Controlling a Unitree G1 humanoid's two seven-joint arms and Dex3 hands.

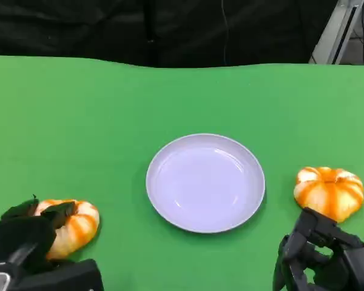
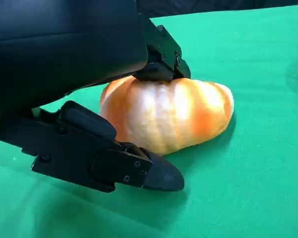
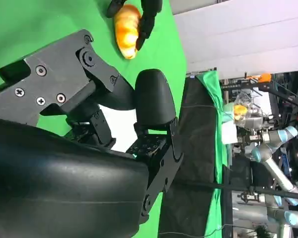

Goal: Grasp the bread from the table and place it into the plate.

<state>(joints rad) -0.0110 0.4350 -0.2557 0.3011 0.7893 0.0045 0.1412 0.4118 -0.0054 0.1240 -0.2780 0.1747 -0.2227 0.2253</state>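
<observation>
An orange-and-white bread [image 1: 77, 225] [image 2: 174, 116] lies on the green table at the near left. My left hand [image 1: 21, 235] [image 2: 79, 64] is open around it, with fingers [image 2: 161, 57] over its top and the thumb low along its near side. The right wrist view shows the same bread [image 3: 126, 27] between the left hand's fingers [image 3: 150, 17]. The pale lilac plate [image 1: 205, 182] sits at the table's middle with nothing in it. My right hand [image 1: 327, 257] [image 3: 89, 124] hovers at the near right, holding nothing, its fingers closed.
A second orange-striped bread [image 1: 329, 192] lies right of the plate, just beyond my right hand. A black curtain runs along the table's far edge, with a metal stand [image 1: 343, 30] at the back right. Other robot arms [image 3: 268, 144] stand past the table.
</observation>
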